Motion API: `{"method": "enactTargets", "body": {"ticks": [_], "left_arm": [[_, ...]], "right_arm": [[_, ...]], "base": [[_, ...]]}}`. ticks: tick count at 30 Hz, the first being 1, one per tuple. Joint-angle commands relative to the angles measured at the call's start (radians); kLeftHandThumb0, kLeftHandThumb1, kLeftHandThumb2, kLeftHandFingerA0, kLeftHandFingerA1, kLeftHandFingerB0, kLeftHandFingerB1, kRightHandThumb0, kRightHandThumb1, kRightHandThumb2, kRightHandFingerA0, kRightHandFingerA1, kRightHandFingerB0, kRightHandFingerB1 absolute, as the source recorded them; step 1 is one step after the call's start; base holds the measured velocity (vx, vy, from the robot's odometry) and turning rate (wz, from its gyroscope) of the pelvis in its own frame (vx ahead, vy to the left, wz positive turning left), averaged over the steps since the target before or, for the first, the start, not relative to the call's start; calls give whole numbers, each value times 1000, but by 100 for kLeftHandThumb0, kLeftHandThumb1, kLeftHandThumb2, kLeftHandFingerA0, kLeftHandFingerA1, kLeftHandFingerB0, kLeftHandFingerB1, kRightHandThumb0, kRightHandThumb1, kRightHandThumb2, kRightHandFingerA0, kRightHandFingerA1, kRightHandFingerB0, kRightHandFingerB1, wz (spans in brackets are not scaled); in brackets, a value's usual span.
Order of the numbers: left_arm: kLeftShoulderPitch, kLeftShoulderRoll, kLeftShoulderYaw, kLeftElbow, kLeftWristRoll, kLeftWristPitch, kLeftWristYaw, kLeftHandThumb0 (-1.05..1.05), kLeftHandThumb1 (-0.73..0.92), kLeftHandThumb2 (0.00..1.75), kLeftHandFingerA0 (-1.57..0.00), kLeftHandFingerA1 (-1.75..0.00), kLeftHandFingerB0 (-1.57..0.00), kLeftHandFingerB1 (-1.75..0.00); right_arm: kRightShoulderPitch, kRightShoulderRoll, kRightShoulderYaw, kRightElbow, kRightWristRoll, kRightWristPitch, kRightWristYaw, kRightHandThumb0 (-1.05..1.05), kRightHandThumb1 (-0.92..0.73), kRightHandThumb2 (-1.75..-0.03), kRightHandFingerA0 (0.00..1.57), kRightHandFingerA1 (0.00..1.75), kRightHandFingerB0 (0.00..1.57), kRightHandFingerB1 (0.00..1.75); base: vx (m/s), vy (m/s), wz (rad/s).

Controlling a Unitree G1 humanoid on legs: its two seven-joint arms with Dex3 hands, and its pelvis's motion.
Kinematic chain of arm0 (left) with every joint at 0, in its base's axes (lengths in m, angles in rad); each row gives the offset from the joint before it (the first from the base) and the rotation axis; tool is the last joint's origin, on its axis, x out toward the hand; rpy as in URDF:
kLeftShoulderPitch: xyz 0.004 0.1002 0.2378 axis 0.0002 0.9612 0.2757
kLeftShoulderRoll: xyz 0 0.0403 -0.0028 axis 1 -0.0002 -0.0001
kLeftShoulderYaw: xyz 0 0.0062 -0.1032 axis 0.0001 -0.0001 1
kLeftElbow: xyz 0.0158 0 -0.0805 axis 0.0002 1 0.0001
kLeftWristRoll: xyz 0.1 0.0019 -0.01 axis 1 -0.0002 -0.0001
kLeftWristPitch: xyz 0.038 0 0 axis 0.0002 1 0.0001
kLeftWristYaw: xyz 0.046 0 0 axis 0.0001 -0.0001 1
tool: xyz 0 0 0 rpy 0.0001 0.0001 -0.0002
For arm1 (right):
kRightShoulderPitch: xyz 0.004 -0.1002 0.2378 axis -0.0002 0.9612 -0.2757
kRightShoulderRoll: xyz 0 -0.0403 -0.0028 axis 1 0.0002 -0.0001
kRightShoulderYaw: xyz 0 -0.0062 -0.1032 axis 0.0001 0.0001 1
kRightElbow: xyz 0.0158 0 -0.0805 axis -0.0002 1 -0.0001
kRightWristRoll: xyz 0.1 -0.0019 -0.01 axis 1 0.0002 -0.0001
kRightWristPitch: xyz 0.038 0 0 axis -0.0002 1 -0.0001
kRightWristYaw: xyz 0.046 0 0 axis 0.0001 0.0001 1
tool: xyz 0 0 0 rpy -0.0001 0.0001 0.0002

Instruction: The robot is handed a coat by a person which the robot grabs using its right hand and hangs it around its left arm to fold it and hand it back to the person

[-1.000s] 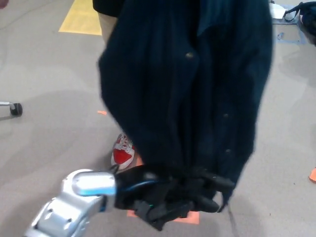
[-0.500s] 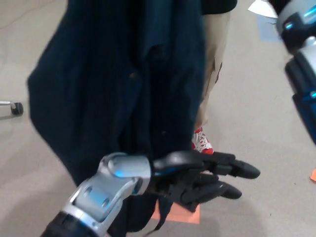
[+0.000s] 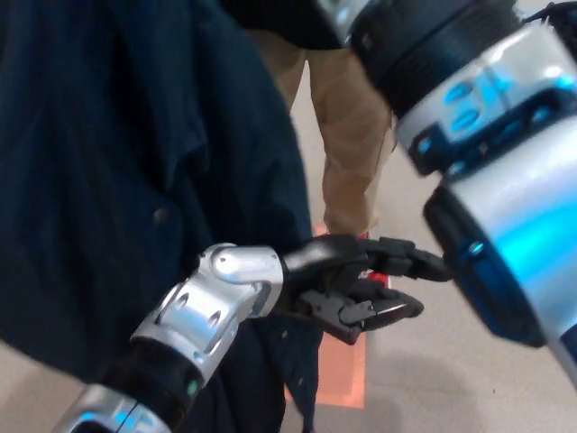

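I watch the coat [image 3: 117, 153] sweep left, now hanging against my left forearm [image 3: 207, 307]; the left hand [image 3: 361, 284] stays empty, fingers spread. The right forearm [image 3: 487, 117] looms close, right hand unseen, so draping looks underway.

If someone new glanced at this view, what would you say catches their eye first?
Probably the dark navy coat, which fills the left half of the view, with the robot's left forearm in front of it. Next, the left hand at centre, fingers apart and holding nothing, and the right arm looming large across the upper right, a person's tan trousers at top centre.
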Motion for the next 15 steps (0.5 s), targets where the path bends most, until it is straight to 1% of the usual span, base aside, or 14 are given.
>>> {"method": "enactTargets", "body": {"ticks": [1, 4, 5, 6, 7, 8, 9, 10, 11, 12, 13, 14, 15], "left_arm": [[-104, -33, 42, 142, 42, -58, 51, -82, 82, 65, -21, -30, -25, -31], [-145, -45, 59, 210, 59, -59, 81, -83, 82, 66, -21, -30, -23, -30], [-158, -48, 66, 238, 63, -74, 87, -83, 82, 65, -20, -31, -19, -30], [-178, -47, 69, 284, 75, -106, 94, -39, 39, 103, 0, -49, 0, -48], [-189, -48, 72, 311, 85, -125, 100, -39, 39, 102, 0, -49, 0, -48], [-192, -47, 72, 321, 90, -132, 105, -39, 39, 102, 0, -49, 0, -48], [-195, -46, 78, 336, 92, -150, 111, -39, 40, 103, 0, -49, 0, -48], [-198, -47, 85, 345, 89, -147, 115, -84, 83, 66, -18, -31, -18, -31], [-206, -48, 96, 363, 85, -145, 125, -39, 40, 102, 0, -49, 0, -48], [-214, -48, 104, 381, 86, -153, 134, -39, 40, 102, 0, -49, 0, -48], [-222, -45, 111, 403, 87, -164, 138, -39, 40, 102, 0, -49, 0, -48], [-231, -41, 119, 420, 86, -169, 137, -39, 39, 102, 0, -49, 0, -48], [-236, -40, 125, 428, 84, -165, 140, -39, 38, 101, 0, -49, 0, -48]], "right_arm": [[-24, 28, -36, -170, 119, 86, 101, -10, -62, -56, 76, 175, 62, 167], [-42, 19, -50, -199, 130, 85, 100, -11, -62, -55, 80, 175, 62, 170], [-53, 17, -66, -218, 151, 115, 112, -11, -62, -56, 79, 175, 63, 169], [-66, 12, -96, -286, 184, 205, 130, -11, -62, -56, 81, 166, 69, 148], [-67, 7, -107, -329, 196, 244, 139, -18, -59, -62, 86, 150, 76, 131], [-63, 4, -109, -349, 195, 248, 141, -18, -59, -62, 86, 150, 76, 131], [-59, -2, -118, -396, 205, 284, 155, -14, -57, -58, 93, 127, 76, 130], [-51, -3, -120, -429, 203, 300, 153, -14, -58, -57, 95, 104, 83, 99], [-33, -10, -121, -500, 196, 326, 147, -17, -57, -57, 94, 90, 86, 82], [-20, -16, -121, -556, 190, 349, 145, -17, -57, -57, 94, 90, 86, 82], [-2, -23, -128, -614, 203, 367, 155, -16, -57, -57, 86, 115, 83, 101], [14, -25, -138, -659, 221, 380, 162, -15, -57, -59, 85, 144, 84, 101], [22, -26, -142, -686, 225, 395, 166, -17, -58, -57, 86, 127, 83, 85]], "base": [[0, 0, 0], [0, 0, 0], [0, 0, 0], [0, 0, 0], [0, 0, 0], [0, 0, 0], [0, 0, 0], [0, 0, 0], [0, 0, 0], [0, 0, 0], [0, 0, 0], [0, 0, 0], [0, 0, 0]]}}
